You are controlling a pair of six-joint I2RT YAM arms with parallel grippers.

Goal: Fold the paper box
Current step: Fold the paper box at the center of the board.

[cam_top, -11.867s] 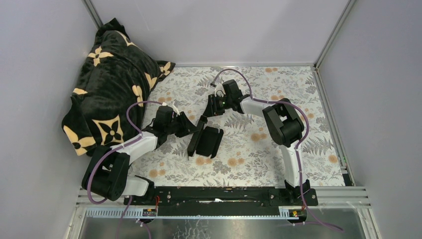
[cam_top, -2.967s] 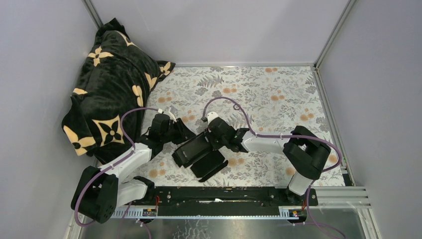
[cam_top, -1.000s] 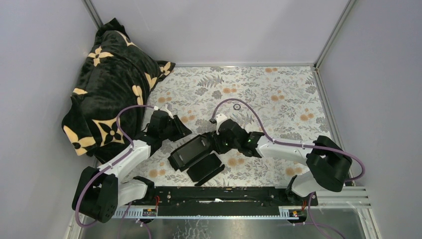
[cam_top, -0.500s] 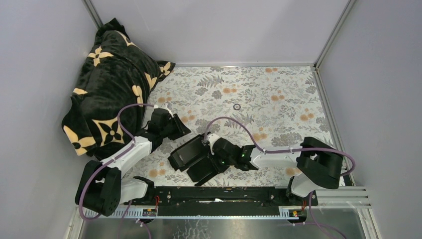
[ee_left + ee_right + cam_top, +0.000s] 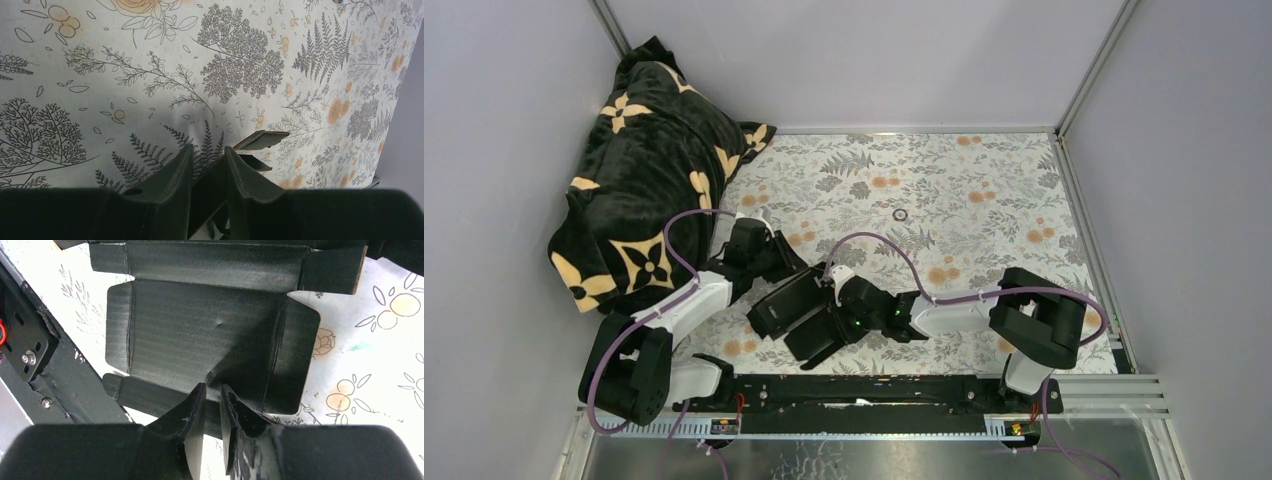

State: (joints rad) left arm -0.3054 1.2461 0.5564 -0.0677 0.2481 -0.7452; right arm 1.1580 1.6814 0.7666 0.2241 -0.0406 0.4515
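One paper box [image 5: 796, 305], one blanket [image 5: 649, 170], one small ring [image 5: 900, 214], two arms [image 5: 686, 302] [image 5: 949, 312].

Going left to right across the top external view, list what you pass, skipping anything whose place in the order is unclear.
blanket → paper box → small ring → right arm's elbow. Both grippers overlap the box, so they are left out.

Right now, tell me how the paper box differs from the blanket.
The paper box is plain matte card; the blanket is plush with cream flower motifs. The box is flat, creased panels, partly folded; the blanket is a soft heap. The box lies near the front of the table; the blanket fills the far-left corner. Both are black.
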